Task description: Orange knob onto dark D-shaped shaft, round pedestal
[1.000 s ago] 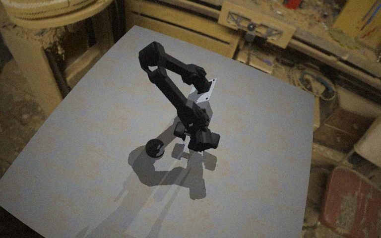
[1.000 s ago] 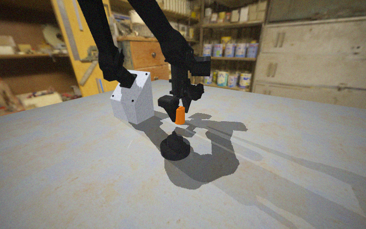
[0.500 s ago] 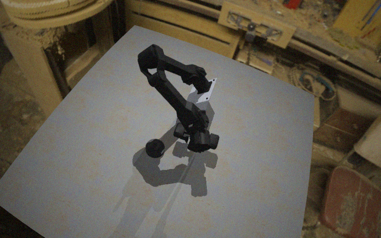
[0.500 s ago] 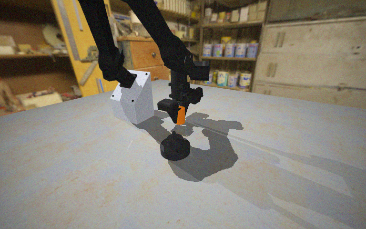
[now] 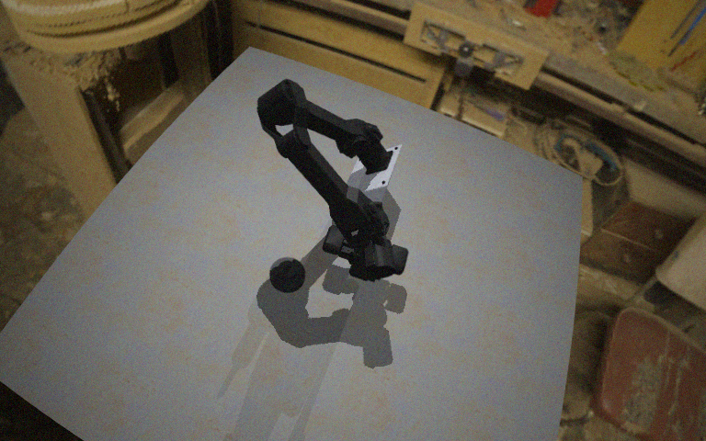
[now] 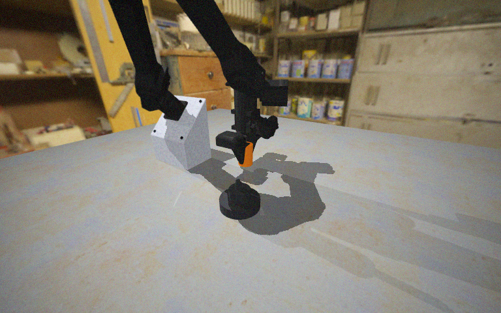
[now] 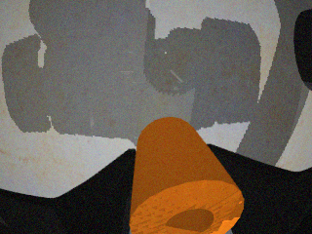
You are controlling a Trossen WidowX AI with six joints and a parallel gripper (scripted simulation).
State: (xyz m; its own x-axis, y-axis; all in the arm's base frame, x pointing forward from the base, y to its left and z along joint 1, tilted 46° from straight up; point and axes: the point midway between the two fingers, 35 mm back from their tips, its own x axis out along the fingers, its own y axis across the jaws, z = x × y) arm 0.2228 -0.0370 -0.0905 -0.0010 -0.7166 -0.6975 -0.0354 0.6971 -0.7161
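Observation:
My gripper [image 6: 246,156] [image 7: 170,153] points down and is shut on the orange knob [image 6: 248,158] [image 7: 166,171], with a finger on either side. The knob's D-shaped hole faces up in the wrist view and the knob's rim is partly cut off at the lower edge. The knob is low, at or just above the table; I cannot tell which. The arm hides it in the top view. The dark round pedestal [image 5: 287,276] [image 6: 229,211] stands apart from the gripper, in shadow. Its shaft [image 6: 237,182] sticks up; its flat side cannot be made out. The pedestal's edge shows in the wrist view [image 7: 305,49].
A pale sloped block [image 5: 379,179] [image 6: 199,143] stands behind the pedestal, at the arm's base. The arm's links arch high above the grey table [image 5: 171,208] [image 6: 110,239]. Shadows of the arm fall across the table and over the pedestal.

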